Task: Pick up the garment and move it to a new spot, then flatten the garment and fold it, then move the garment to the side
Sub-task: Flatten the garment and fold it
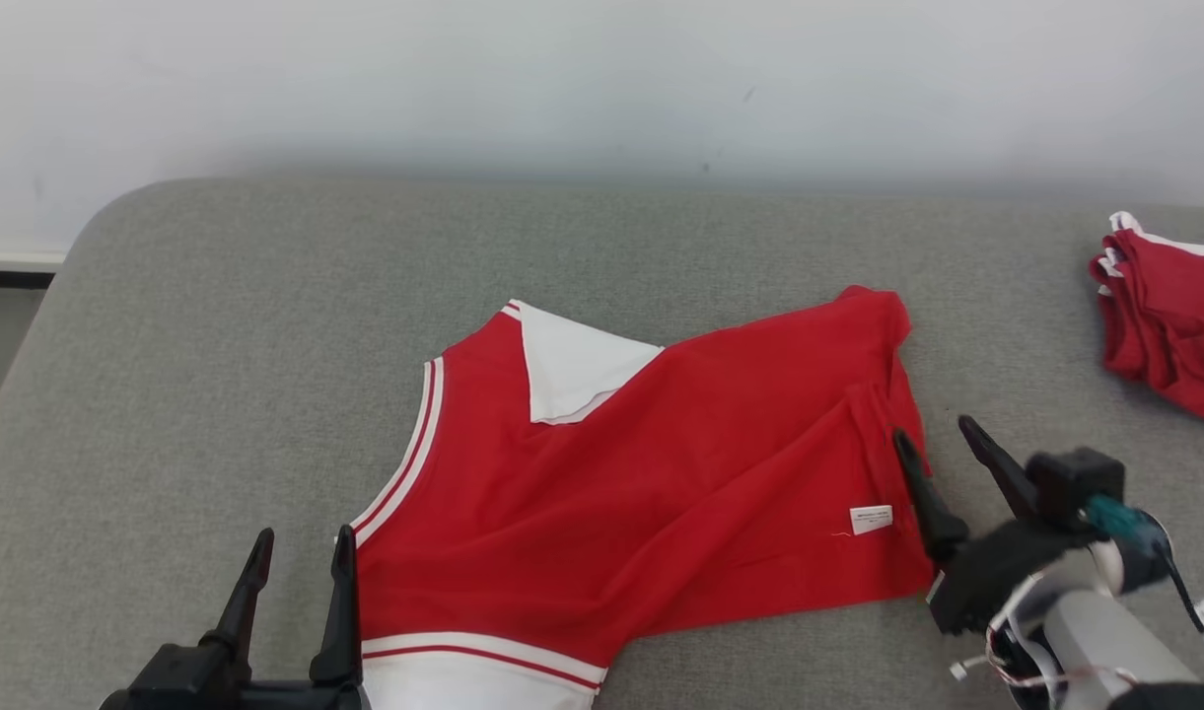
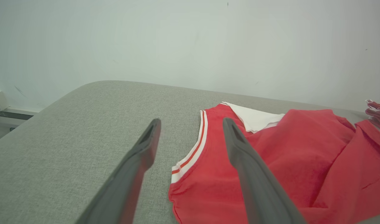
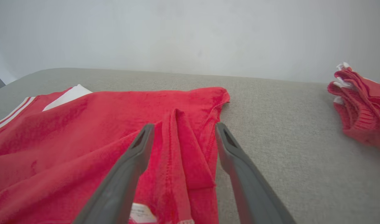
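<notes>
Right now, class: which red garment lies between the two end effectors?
The spread-out, white-collared red top in the middle; the other red garment sits bunched at the far right.

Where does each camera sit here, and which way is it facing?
Head view: above, looking forward and down at the red jersey on the grey padded surface; left hand lower left, right hand lower right, both open.
Left wrist view: low at the jersey's striped armhole side, looking along its own fingers toward the wall.
Right wrist view: low at the jersey's folded edge, along its own fingers.
Shared: both wrist views show the jersey and the red pile at right.
</notes>
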Controlling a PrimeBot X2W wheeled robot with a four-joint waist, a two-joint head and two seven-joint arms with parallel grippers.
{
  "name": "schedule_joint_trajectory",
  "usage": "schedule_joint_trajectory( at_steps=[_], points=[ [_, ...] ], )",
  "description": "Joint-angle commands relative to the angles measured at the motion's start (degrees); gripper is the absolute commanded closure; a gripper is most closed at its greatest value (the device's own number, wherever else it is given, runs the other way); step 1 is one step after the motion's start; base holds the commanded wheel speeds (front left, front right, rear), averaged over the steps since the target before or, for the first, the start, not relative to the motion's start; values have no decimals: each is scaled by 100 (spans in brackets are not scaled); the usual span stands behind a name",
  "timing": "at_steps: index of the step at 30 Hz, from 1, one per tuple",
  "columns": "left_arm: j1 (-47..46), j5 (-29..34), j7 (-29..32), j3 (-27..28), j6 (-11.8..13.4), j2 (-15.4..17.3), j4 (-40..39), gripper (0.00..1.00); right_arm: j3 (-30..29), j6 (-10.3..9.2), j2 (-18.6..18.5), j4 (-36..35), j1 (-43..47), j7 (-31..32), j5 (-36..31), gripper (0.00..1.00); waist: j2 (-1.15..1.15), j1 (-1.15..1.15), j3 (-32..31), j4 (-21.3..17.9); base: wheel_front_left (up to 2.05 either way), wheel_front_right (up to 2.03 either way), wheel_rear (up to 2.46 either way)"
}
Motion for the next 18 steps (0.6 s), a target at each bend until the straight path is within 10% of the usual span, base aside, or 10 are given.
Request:
schedule_joint_trajectory(
  at_steps=[1,18],
  points=[
    [92,27,-19,32,5,-16,-23,0,-40,-16,-79,-157,220,-54,3,0,0,0,-90,-98,0,0,0],
    [396,164,-19,158,5,-19,-71,0,-1783,-16,476,-2849,2838,-96,-1029,0,0,0,-504,-249,0,0,0]
  ],
)
